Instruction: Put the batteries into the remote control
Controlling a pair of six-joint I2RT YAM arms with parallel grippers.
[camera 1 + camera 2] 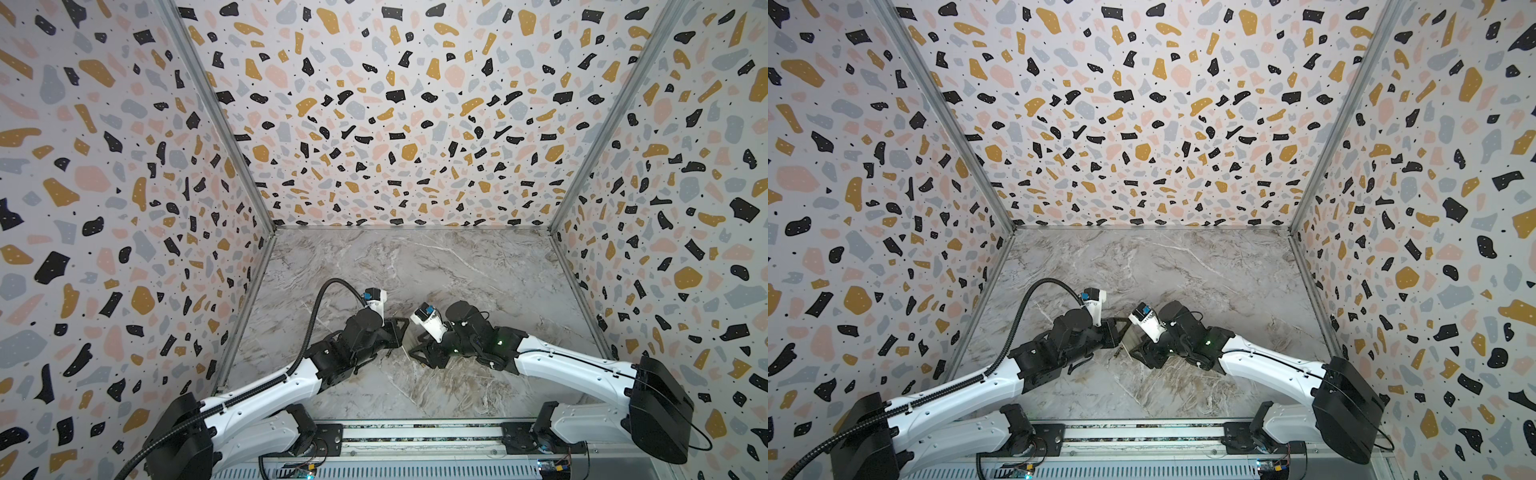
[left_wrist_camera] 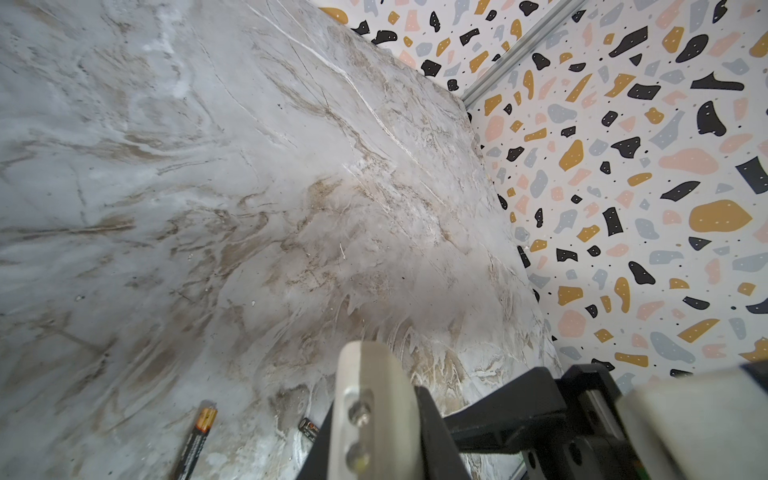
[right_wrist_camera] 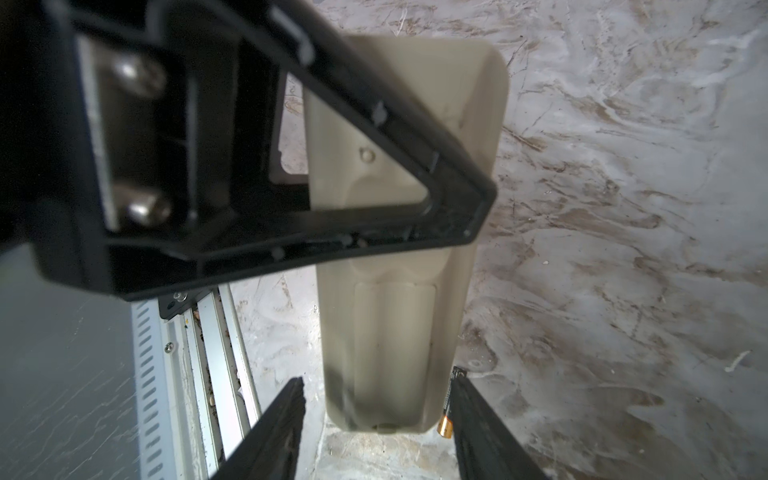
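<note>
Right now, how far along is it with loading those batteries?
Done: nothing, both batteries lie on the table. In hand: the left gripper clamps the remote control, and the right gripper stands open around its end. Left: fit both batteries.

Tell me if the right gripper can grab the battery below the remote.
Not from here. The battery lies on the table, well below the right gripper; the open jaws straddle only the remote control, so closing would likely pinch the remote instead.

We see the pale back of the remote control between the fingers of our right gripper, which stand apart. A battery lies on the table, well below it.
</note>
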